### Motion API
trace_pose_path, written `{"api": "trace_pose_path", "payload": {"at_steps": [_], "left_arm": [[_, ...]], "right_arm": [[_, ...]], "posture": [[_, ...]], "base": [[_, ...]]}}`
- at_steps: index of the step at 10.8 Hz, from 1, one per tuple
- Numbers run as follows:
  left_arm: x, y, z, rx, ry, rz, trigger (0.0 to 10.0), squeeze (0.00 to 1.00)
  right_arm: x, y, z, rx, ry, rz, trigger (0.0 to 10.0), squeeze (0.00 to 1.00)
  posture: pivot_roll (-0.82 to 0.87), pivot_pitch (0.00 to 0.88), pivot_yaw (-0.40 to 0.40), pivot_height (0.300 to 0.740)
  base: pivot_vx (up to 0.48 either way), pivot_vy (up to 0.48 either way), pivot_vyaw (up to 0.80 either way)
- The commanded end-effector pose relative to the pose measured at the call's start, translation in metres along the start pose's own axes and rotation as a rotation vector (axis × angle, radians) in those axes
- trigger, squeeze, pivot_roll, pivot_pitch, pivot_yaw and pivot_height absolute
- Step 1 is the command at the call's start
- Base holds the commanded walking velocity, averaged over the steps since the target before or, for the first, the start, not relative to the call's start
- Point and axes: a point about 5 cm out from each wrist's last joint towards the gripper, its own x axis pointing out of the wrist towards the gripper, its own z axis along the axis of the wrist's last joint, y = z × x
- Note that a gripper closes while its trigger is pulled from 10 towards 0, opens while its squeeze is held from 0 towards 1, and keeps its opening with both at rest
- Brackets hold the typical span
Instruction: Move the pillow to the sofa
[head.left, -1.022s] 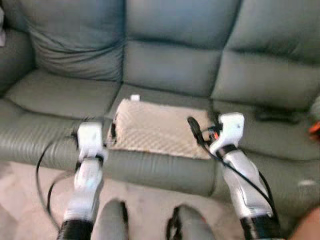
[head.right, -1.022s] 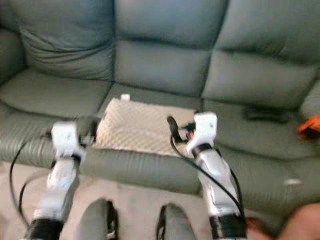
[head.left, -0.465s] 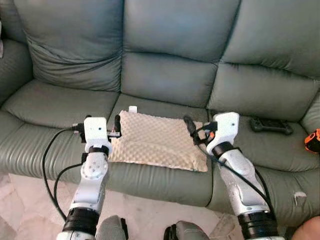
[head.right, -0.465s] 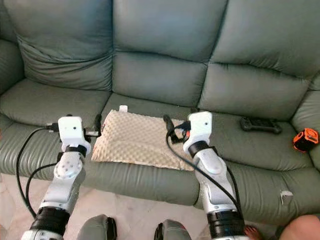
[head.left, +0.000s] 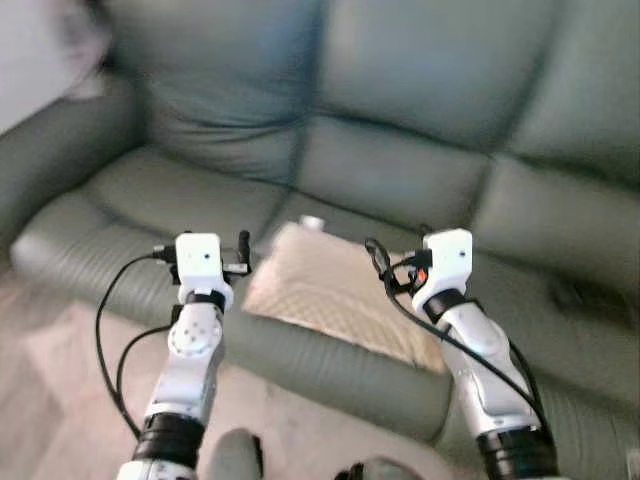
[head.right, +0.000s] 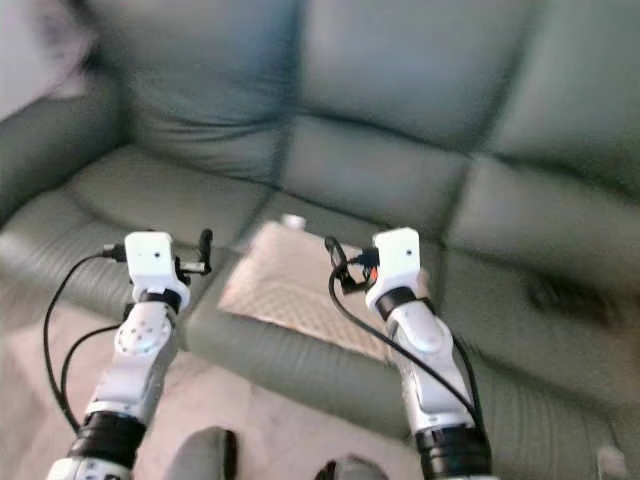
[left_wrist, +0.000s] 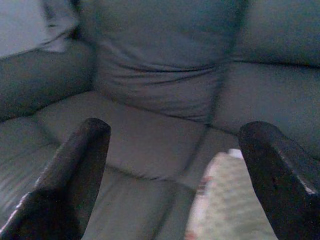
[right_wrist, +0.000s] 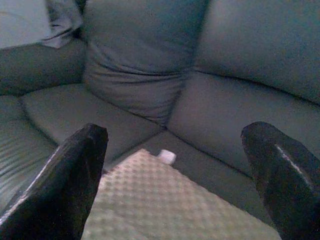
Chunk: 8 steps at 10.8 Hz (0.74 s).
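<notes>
The beige dimpled pillow (head.left: 345, 295) lies flat on the seat of the grey-green leather sofa (head.left: 400, 120), near the front edge of the middle cushion, with a small white tag (right_wrist: 167, 157) at its back edge. The left gripper (head.left: 243, 250) hovers just beside the pillow's left end, jaws spread. The right gripper (head.left: 378, 262) hangs over its right part, jaws spread and holding nothing.

The left gripper (left_wrist: 175, 165) has its two black fingers (left_wrist: 75, 170) spread wide apart, with nothing between them. Beyond them is the grey-green sofa (left_wrist: 150, 90), and a corner of the beige textured pillow (left_wrist: 225, 210) lies on its seat
</notes>
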Motion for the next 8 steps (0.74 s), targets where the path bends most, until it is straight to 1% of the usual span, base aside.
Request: {"api": "trace_pose_path", "payload": {"at_steps": [1,3,8], "left_arm": [[0.0014,0.0020,0.0007,0.004,0.008,0.001,10.0,0.00],[0.0025,0.0038,0.0012,-0.007,0.018,0.003,10.0,0.00],[0.0022,0.0052,-0.0010,0.001,0.028,0.013,10.0,0.00]], "right_arm": [[-0.0008,0.0008,0.0005,0.000,-0.007,0.003,10.0,0.00],[-0.0018,0.0018,0.0003,-0.001,-0.008,0.006,10.0,0.00],[-0.0018,0.0016,-0.0001,-0.004,-0.009,0.006,10.0,0.00]], "posture": [[-0.10,0.054,-0.044,0.740],[-0.10,0.060,-0.042,0.740],[-0.10,0.065,-0.041,0.740]], "base": [[0.000,0.000,0.80],[0.000,0.000,0.80],[0.000,0.000,0.80]]}}
